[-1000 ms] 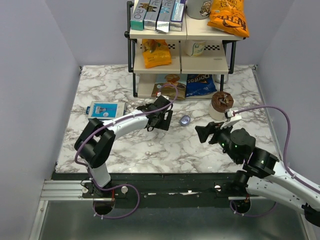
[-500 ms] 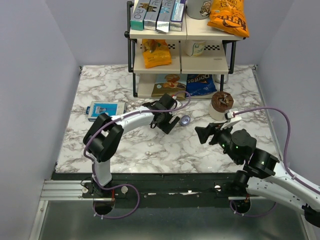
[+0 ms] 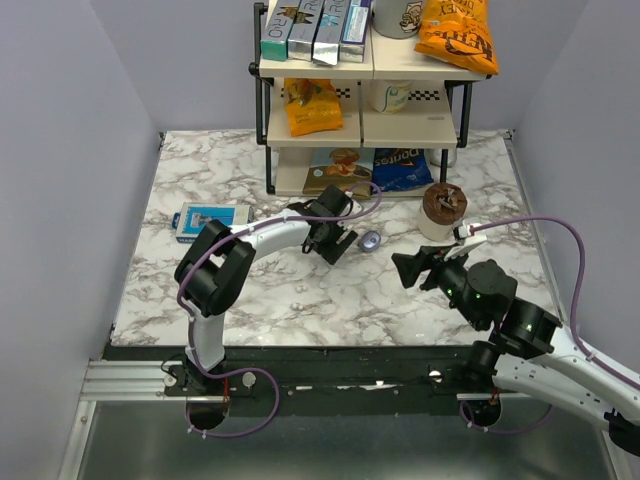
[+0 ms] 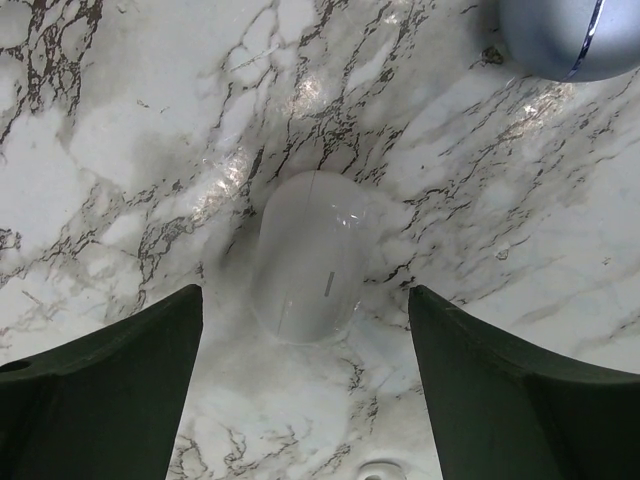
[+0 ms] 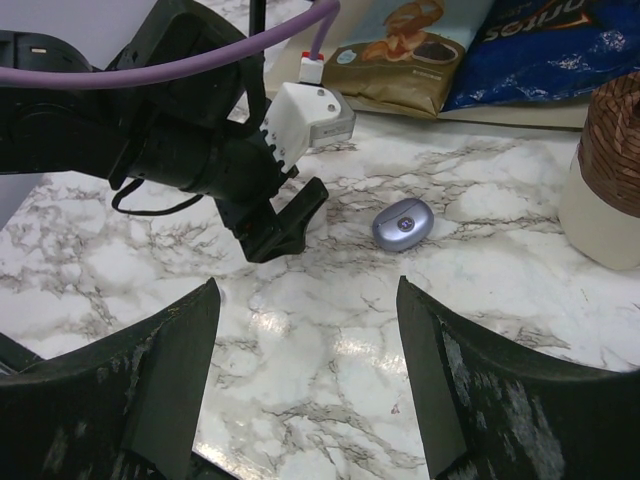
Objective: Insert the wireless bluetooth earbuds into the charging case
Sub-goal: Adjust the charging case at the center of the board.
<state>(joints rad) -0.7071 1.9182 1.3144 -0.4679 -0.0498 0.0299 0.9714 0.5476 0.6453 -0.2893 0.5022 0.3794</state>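
The left claw [image 3: 340, 245] is wide open over a white earbud [image 4: 310, 255], not the charging case [image 4: 560, 35]. The shut case sits on the bench [image 4: 120, 130] just ahead-right of it. The right claw [image 5: 305, 283], also wide, is farther off.

Only one brand name can be read: "Doritos", on the blue chip bag [image 3: 403, 168] lying on the lowest shelf of the rack [image 3: 265, 110], well back from the jaws of the left gripper [image 3: 342, 246]. Print on the top-shelf boxes [image 3: 315, 30] and the blue card [image 3: 210, 219] is too small to read.
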